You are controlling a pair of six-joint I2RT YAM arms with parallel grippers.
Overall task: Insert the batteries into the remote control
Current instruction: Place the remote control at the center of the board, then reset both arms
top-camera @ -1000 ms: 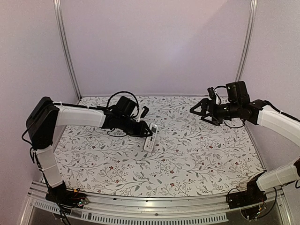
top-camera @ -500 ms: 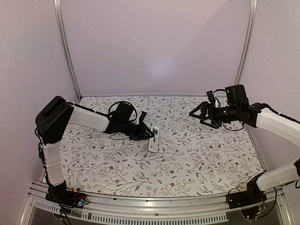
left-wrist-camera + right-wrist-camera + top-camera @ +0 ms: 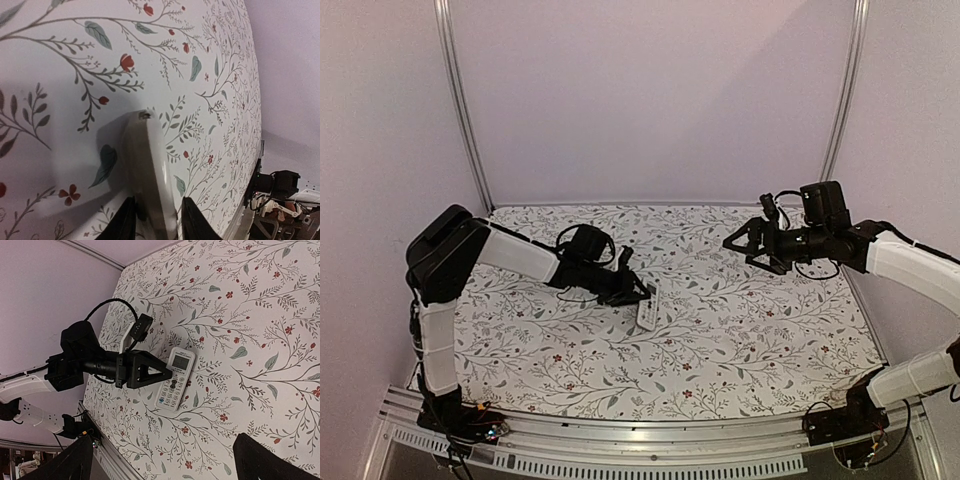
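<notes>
**Two arms and the remote, seen from above and from both wrists.** We see the remote control [image 3: 647, 313] tipped up on the floral table [image 3: 750, 345], a little left of centre, with its display end pointing away from the arm bases. The left gripper [image 3: 641, 293] reaches low across the cloth to that display end. In the left wrist view its fingers [image 3: 121, 222] stand narrowly parted on either side of the remote's body. We cannot tell whether the pads press it or merely flank it. The right gripper [image 3: 732, 243] hangs above the right rear of the table, well apart from the remote. Its fingers [image 3: 270, 460] are spread wide and hold nothing.
</notes>
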